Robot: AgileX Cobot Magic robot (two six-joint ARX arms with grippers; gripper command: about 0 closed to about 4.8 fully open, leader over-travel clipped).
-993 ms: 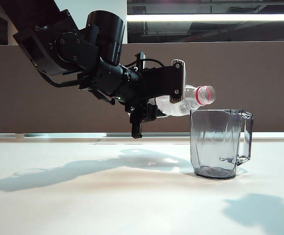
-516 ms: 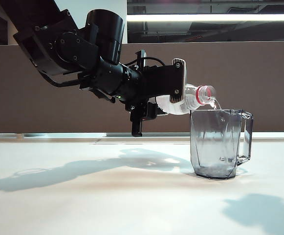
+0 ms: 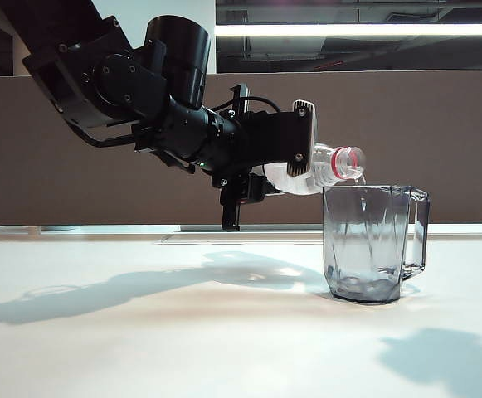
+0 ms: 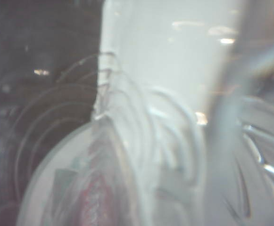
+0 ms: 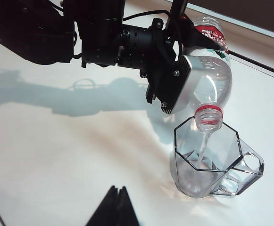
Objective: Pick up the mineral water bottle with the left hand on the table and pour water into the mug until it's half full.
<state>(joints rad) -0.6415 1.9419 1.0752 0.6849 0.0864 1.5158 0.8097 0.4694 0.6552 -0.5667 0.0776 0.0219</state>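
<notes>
I am holding the left hand (image 3: 303, 157) out over the table (image 3: 141, 332), its silver pads clamped on the body of the mineral water bottle (image 3: 328, 166), which is lying nearly level with its red-ringed neck dipping just past the near rim of the mug (image 3: 373, 245). A thin stream is falling from the mouth into the mug (the right wrist view is showing it best), and only a shallow layer is sitting at the bottom, so I am judging the pour far from half full. To do this well I am keeping the tilt gentle, the mouth inside the rim, and watching the level climb against the facets, ready to roll back before the midpoint. The right gripper (image 5: 113, 209) is hanging well back from the mug; only the dark tips are showing, pressed together and holding nothing. The table is white, smooth and bare around the mug, with soft shadows; behind it a brown partition is running beneath a strip light.
</notes>
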